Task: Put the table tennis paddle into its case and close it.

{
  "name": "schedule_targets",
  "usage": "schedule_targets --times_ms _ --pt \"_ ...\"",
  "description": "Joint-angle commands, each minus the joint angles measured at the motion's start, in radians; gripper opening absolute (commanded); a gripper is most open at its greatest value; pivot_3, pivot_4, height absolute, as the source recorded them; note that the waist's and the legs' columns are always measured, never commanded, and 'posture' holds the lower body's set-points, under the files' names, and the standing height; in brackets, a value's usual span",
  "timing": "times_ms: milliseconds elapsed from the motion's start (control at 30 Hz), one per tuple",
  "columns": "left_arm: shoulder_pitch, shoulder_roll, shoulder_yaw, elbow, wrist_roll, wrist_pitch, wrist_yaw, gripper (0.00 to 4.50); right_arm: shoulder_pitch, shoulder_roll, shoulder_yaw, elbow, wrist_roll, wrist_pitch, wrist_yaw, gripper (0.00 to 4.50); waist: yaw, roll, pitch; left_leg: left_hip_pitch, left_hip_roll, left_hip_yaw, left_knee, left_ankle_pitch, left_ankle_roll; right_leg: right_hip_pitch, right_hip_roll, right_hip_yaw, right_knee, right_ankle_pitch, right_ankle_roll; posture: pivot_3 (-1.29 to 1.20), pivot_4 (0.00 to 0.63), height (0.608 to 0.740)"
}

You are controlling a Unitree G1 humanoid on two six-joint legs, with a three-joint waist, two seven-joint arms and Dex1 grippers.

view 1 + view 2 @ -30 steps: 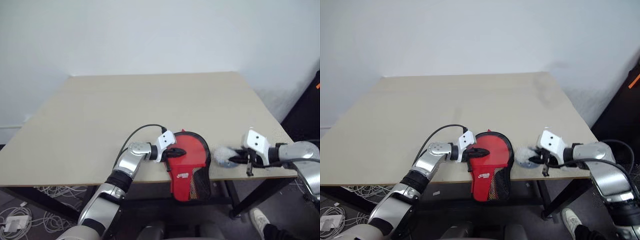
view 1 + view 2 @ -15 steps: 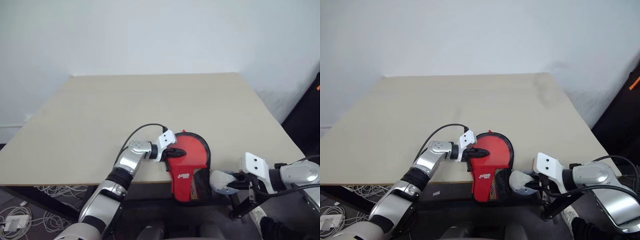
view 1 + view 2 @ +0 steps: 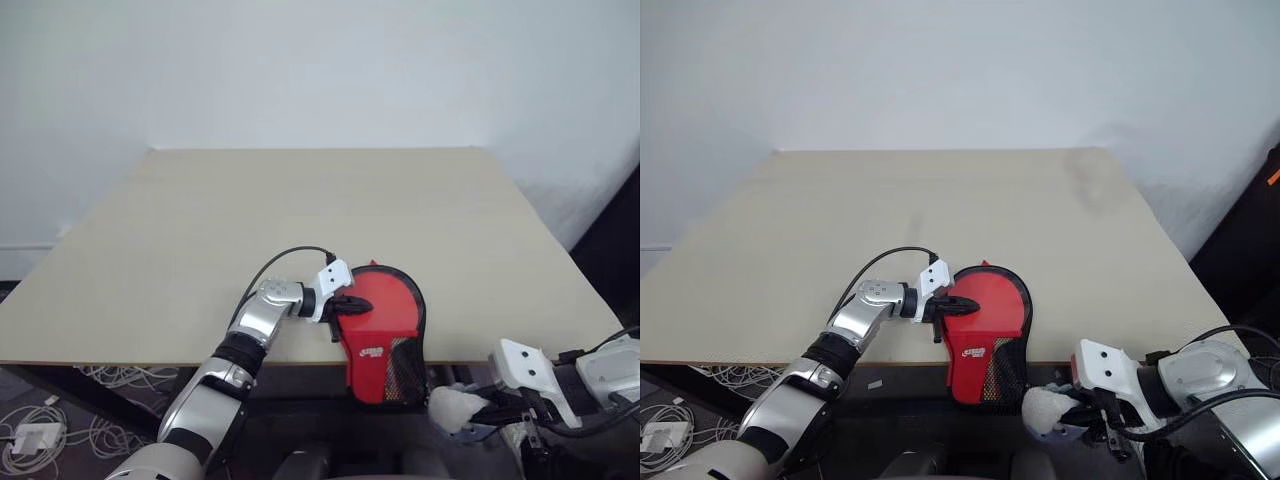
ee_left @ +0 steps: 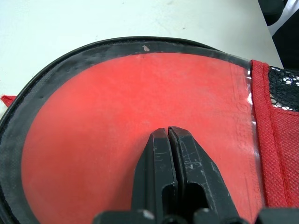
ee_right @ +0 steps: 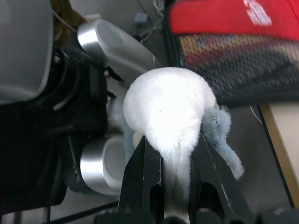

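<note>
The right gripper [image 3: 1072, 413], which a second ago pinched the white wad [image 3: 1044, 408] at the table's [image 3: 200, 240] right front edge, has since pulled back and now holds it below that edge, at the lower right of the head views. The left gripper [image 3: 350, 302], fingers pressed together, still rests on the red face of the case [image 3: 385, 330], which lies at the front edge, lower centre, its mesh end overhanging. The paddle cannot be made out.

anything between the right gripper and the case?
Nothing lies between them, but the right gripper is shut on a white plush wad, off the table's near edge. The left gripper presses, shut, on the case.
</note>
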Motion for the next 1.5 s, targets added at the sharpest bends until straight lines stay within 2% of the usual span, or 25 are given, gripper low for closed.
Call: schedule_targets --times_ms 33,133,267,433,533,567,700,767,900,933,1133,1267,1500 --pt "0.021 0.029 -0.030 0.084 0.071 0.032 0.023 0.00 -0.032 0.007 0.009 -0.045 0.052 0.016 -0.004 0.20 0.002 0.000 0.000 0.000 0.000 0.000 0.000 0.000 0.000 0.000 0.000 0.000 0.000 0.000 0.000 0.00 0.000 0.739" --pt "0.013 0.028 -0.027 0.090 0.069 0.035 0.030 0.00 -0.063 0.012 0.022 -0.023 0.047 0.019 -0.020 0.20 0.004 -0.001 0.000 0.000 0.000 0.000 0.001 0.000 0.000 -0.001 0.000 0.000 0.000 0.000 0.000 0.00 0.000 0.739" --pt "0.009 0.027 -0.022 0.086 0.058 0.059 0.026 0.00 -0.077 -0.009 0.013 -0.006 0.074 0.023 0.014 1.44 0.009 -0.002 0.001 0.000 0.000 0.000 0.002 -0.001 0.000 -0.001 0.000 -0.001 0.000 0.000 0.000 0.00 0.000 0.739" --pt "0.013 0.035 -0.015 0.070 0.052 0.065 0.022 0.00 -0.124 -0.036 -0.018 0.002 0.142 0.050 0.057 3.31 0.014 -0.002 0.001 0.000 0.001 0.001 0.004 -0.003 0.000 -0.001 0.000 -0.001 0.000 0.000 0.000 0.00 0.000 0.739" --pt "0.023 0.052 -0.004 0.012 0.039 0.082 0.012 0.53 -0.305 -0.021 -0.050 0.113 0.222 0.090 0.076 4.32 0.012 -0.002 0.002 0.000 0.004 0.002 0.005 -0.004 0.000 -0.002 0.000 -0.003 0.000 0.000 0.000 0.00 0.000 0.739" --pt "0.029 0.059 0.002 -0.014 0.033 0.092 0.010 0.88 -0.380 -0.005 -0.045 0.166 0.229 0.104 0.063 4.50 0.011 -0.001 0.003 -0.001 0.006 0.004 0.006 -0.005 -0.001 -0.002 0.000 -0.004 0.000 0.000 0.000 0.00 0.000 0.739" --pt "0.061 0.091 0.028 -0.146 0.007 0.150 0.007 2.23 -0.589 0.060 0.032 0.344 0.141 0.089 0.006 4.50 0.006 -0.002 0.005 0.000 0.011 0.006 0.006 -0.007 -0.003 -0.004 -0.002 -0.012 -0.001 0.000 0.000 0.00 0.000 0.739" --pt "0.077 0.105 0.039 -0.197 0.000 0.177 0.011 2.93 -0.643 0.093 0.064 0.395 0.102 0.087 -0.029 4.50 0.015 -0.005 0.005 -0.001 0.011 0.003 0.005 -0.008 -0.004 -0.008 -0.001 -0.013 0.000 0.001 -0.001 0.00 0.000 0.739" --pt "0.150 0.177 0.096 -0.370 -0.030 0.247 0.033 4.26 -0.729 0.225 0.139 0.506 -0.004 0.078 -0.171 4.50 0.021 -0.004 0.005 -0.009 0.009 0.002 0.003 -0.007 0.000 -0.017 0.001 -0.011 0.001 0.003 0.000 0.00 0.000 0.739" --pt "0.165 0.191 0.111 -0.404 -0.041 0.267 0.040 4.48 -0.735 0.246 0.146 0.515 -0.014 0.080 -0.189 4.50 0.020 -0.004 0.005 -0.009 0.009 0.003 0.002 -0.008 0.000 -0.019 0.002 -0.009 0.002 0.004 0.000 0.00 0.000 0.739" --pt "0.264 0.279 0.264 -0.611 -0.145 0.379 0.102 4.48 -0.774 0.383 0.186 0.557 -0.065 0.115 -0.307 4.50 0.022 -0.001 0.009 -0.009 0.009 0.004 0.000 -0.008 0.000 -0.019 0.002 -0.007 0.002 0.004 -0.001 0.00 0.000 0.739" --pt "0.323 0.321 0.410 -0.637 -0.206 0.392 0.157 4.48 -0.806 0.488 0.208 0.634 -0.112 0.101 -0.390 4.50 0.024 -0.001 0.014 -0.004 0.009 0.004 0.001 -0.008 -0.004 -0.017 0.002 -0.007 0.002 0.004 -0.002 0.00 0.000 0.739" --pt "0.459 0.352 0.538 -0.721 -0.263 0.443 0.249 4.48 -0.834 0.624 0.223 0.732 -0.148 0.085 -0.463 4.50 0.020 0.001 0.014 -0.001 0.009 0.007 -0.002 -0.007 -0.003 -0.019 0.004 -0.002 0.003 0.005 -0.003 0.00 0.000 0.739"
